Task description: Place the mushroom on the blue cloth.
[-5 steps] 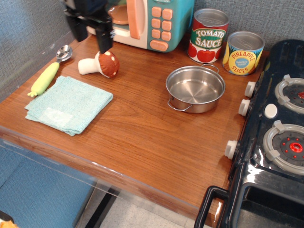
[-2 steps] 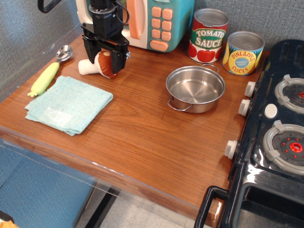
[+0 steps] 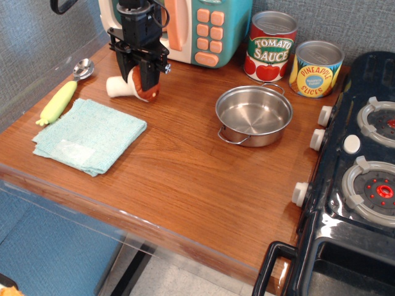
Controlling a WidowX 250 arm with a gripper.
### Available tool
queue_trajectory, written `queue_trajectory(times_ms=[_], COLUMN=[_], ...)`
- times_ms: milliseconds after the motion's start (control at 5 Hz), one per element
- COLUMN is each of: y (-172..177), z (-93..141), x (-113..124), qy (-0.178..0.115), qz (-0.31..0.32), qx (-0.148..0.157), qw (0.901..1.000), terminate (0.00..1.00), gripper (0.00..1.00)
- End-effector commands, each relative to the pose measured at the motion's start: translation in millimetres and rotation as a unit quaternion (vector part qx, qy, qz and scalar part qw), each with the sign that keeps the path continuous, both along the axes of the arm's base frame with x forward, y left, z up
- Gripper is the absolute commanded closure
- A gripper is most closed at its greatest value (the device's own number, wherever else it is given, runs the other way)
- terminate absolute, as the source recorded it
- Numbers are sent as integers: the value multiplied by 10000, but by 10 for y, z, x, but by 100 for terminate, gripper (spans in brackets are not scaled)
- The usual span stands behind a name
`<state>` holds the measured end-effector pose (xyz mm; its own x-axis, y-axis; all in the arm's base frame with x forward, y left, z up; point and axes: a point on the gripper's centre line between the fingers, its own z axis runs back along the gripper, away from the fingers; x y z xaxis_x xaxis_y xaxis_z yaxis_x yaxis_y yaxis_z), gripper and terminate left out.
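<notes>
The mushroom (image 3: 117, 86) lies on its side on the wooden table, white stem pointing left, reddish-brown cap to the right. My gripper (image 3: 138, 79) comes down from above, its black fingers closed against the two sides of the cap. The mushroom still rests on the table, or only just above it. The blue cloth (image 3: 89, 135) lies flat to the front left of the mushroom, a short way off, with nothing on it.
A metal spoon with a yellow-green handle lies left of the cloth and mushroom. A toy microwave (image 3: 207, 28) stands right behind my gripper. A steel pot (image 3: 253, 115), two cans (image 3: 270, 46) and a toy stove (image 3: 364, 172) are to the right.
My gripper came down over the mushroom cap, and its fingers narrowed from wide open to closed on the cap. The mushroom shifted slightly.
</notes>
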<state>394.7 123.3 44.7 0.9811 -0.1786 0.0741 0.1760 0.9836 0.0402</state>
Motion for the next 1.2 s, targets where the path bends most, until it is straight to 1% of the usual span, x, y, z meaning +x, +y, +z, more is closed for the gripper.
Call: queue_trajectory(times_ms=[0,400,600,800,1000], y=[-95,165,248,306,277], z=[829,613,537,514,523], x=[-177,-801,-1014,-1166,-1214], qy=[-1028,-607,-296,-172,-144], qz=[-535,-499,-538,-494,-680], qx=[396,558,629,532,580], qw=[9925,9953,9961,9972,9959], terminate=[0,0,0,0,0], gripper=[100,100,100,100,0])
